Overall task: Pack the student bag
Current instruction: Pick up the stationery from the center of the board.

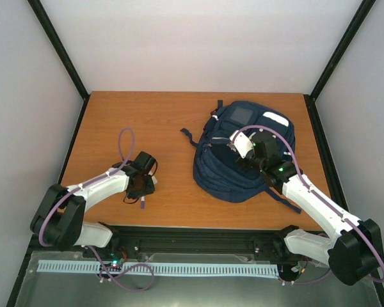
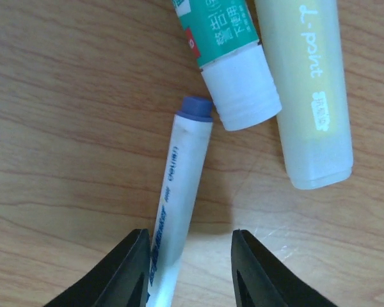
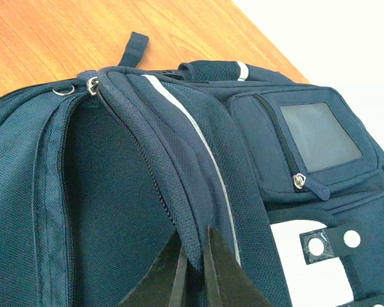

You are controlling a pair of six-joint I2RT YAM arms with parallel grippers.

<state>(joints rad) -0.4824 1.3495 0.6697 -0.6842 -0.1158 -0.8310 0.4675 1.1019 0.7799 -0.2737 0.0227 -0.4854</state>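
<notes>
The large navy-blue fabric backpack [image 1: 221, 169] with thin pale stripes lay on the right half of the orange-brown wooden table [image 1: 147, 121] in the top view, its clear-window pocket toward the upper edge and a dark strap trailing out to the left. The right gripper [image 3: 192, 272], at the bottom centre of its wrist view, was clenched on the backpack, its two dark fingers pinching a fold of mesh fabric beside the open zip. At the bottom of the left wrist view, the left gripper [image 2: 191, 268] stood spread apart just above the table, holding nothing. A slim white pen with a blue cap [image 2: 179, 185] ran up between its fingers, close to the left-hand one. Above it lay a green-labelled glue stick with a white cap [image 2: 233, 61] and, at the upper right, a pale yellow highlighter [image 2: 310, 96] just beside it.
</notes>
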